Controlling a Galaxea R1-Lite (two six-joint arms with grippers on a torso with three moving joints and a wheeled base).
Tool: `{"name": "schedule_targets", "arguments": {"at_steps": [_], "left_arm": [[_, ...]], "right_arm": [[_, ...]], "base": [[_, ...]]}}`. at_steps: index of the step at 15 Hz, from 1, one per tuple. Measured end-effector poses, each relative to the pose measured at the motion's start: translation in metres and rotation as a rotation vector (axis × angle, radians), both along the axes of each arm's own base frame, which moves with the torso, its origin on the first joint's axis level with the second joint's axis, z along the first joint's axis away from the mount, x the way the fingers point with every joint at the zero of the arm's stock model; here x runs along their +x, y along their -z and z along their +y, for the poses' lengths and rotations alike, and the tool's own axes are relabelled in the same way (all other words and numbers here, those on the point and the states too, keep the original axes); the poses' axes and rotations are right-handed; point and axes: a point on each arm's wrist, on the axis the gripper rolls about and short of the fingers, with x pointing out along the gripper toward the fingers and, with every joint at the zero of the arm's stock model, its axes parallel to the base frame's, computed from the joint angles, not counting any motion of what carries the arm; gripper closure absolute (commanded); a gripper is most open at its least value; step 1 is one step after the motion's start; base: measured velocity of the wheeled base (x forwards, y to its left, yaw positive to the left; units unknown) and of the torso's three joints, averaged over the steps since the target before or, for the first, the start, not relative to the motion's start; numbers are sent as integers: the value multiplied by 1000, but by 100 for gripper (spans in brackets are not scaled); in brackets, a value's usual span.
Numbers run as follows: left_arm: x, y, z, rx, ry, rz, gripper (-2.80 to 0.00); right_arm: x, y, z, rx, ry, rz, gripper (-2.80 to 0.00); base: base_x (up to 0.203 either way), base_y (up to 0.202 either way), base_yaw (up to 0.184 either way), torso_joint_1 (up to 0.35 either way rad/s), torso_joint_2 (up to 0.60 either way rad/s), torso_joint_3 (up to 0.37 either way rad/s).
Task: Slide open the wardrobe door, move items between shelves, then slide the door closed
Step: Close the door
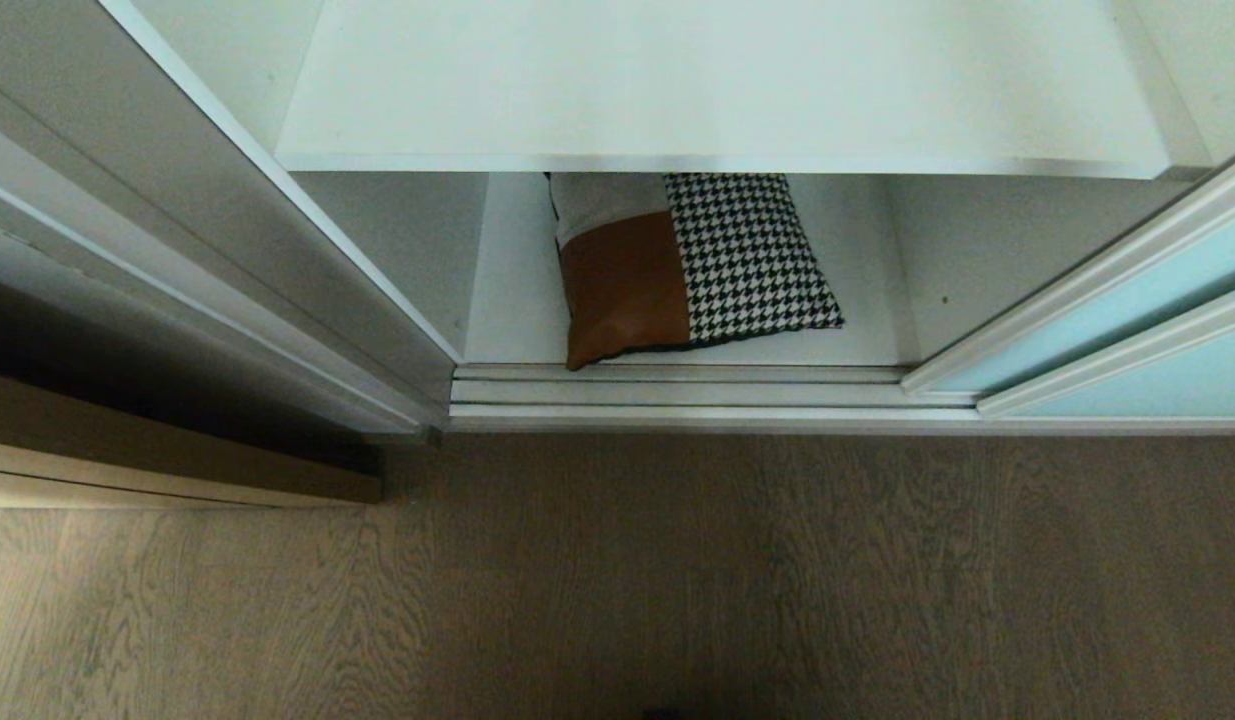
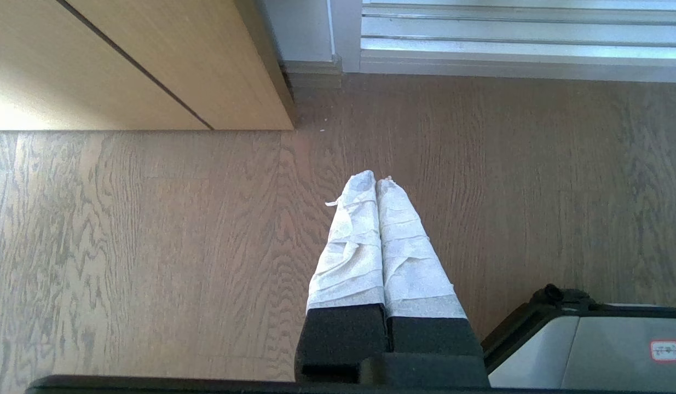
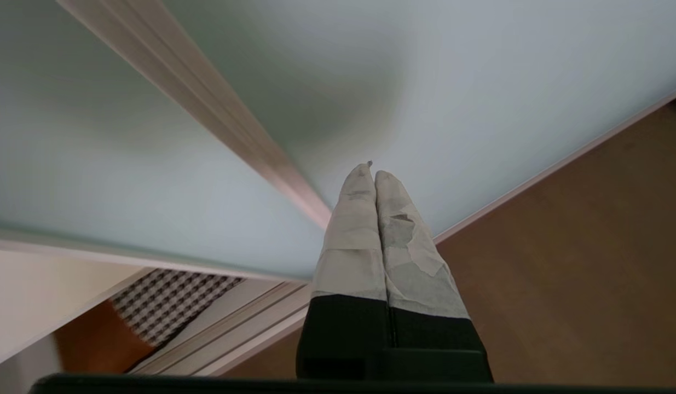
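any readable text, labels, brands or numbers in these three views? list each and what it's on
No text can be read in any view.
One small white sticker with a red border sits on the grey robot base in the left wrist view; its print is too small to read.
The cushion, the sliding wardrobe door and the shelves carry no lettering.

Grey-brown wood-grain floor (image 1: 677,580) fills the lower half of the head view, its planks running toward the white wardrobe carcass (image 1: 417,240). Along the front foot of the carcass lie pale metal floor tracks (image 1: 677,395) in parallel grooves. On the left, a tan wooden panel (image 2: 168,60) (a thin dark seam crosses it diagonally) stands on the floor, brightly lit on its near face, with a grey skirting block (image 2: 313,74) at its corner.
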Motion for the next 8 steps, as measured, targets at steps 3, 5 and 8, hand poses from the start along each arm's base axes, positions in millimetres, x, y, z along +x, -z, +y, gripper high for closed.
{"name": "schedule_targets", "arguments": {"at_steps": [3,5,8], "left_arm": [[0,0,0,0,0,0,0],[0,0,0,0,0,0,0],[0,0,0,0,0,0,0]], "right_arm": [[8,3,2,58,-58,-8,0],[11,3,1,82,-78,-15,0],[17,3,-3,95,-105,-16,0]], "base": [[0,0,0,0,0,0],[0,0,0,0,0,0],[0,0,0,0,0,0]]}}
